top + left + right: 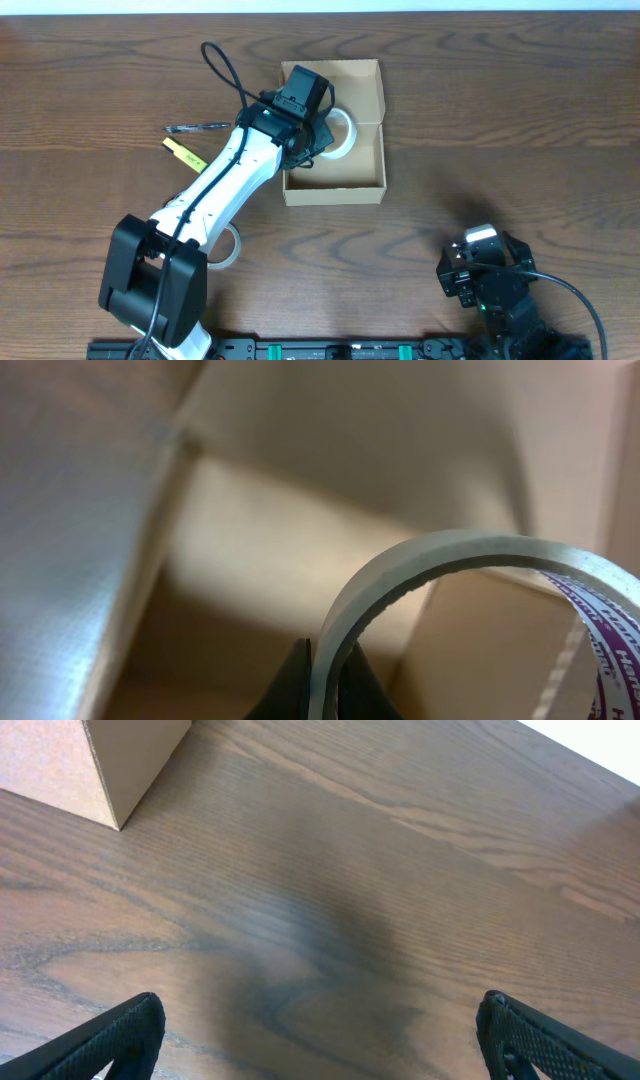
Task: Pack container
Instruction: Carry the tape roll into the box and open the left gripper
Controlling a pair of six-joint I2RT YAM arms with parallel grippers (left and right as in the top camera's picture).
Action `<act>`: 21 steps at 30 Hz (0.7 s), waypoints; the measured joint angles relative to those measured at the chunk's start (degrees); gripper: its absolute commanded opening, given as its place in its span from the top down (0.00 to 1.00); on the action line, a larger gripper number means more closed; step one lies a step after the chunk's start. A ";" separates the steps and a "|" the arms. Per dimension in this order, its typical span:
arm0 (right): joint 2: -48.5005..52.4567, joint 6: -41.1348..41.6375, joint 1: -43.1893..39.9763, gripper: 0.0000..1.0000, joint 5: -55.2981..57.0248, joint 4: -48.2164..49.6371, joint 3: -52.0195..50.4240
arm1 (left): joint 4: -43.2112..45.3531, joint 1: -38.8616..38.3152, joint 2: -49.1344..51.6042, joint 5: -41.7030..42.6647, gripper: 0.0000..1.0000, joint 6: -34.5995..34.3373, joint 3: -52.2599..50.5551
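The container (366, 182) is an open tan cardboard box at the table's middle back, its flap lid lying open on the far side. My left gripper (322, 137) is above it and is shut on a roll of clear tape (343, 135). In the left wrist view the tape roll (420, 565) stands pinched between my two fingers (328, 678), with the box's inner walls (300, 420) behind it. My right gripper (480, 262) hangs still at the front right, open and empty over bare wood (320, 1020). A corner of the container (110, 770) shows in the right wrist view.
A second tape roll (228, 245) lies on the table by the left arm's base. A yellow marker (184, 153) and a dark pen (198, 127) lie left of the box.
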 measured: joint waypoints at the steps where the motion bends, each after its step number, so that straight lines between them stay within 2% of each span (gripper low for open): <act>1: 0.00 0.00 0.00 0.01 0.00 0.00 0.00 | -0.72 0.00 0.04 -0.02 0.94 -0.50 0.00; 7: 0.00 0.00 0.00 0.01 -0.02 0.00 0.00 | -4.44 -0.07 0.83 -0.81 0.94 -3.74 0.00; 21: 0.00 0.00 0.00 0.01 -0.02 0.00 0.00 | -4.68 -0.11 5.64 -3.52 0.94 -8.17 0.00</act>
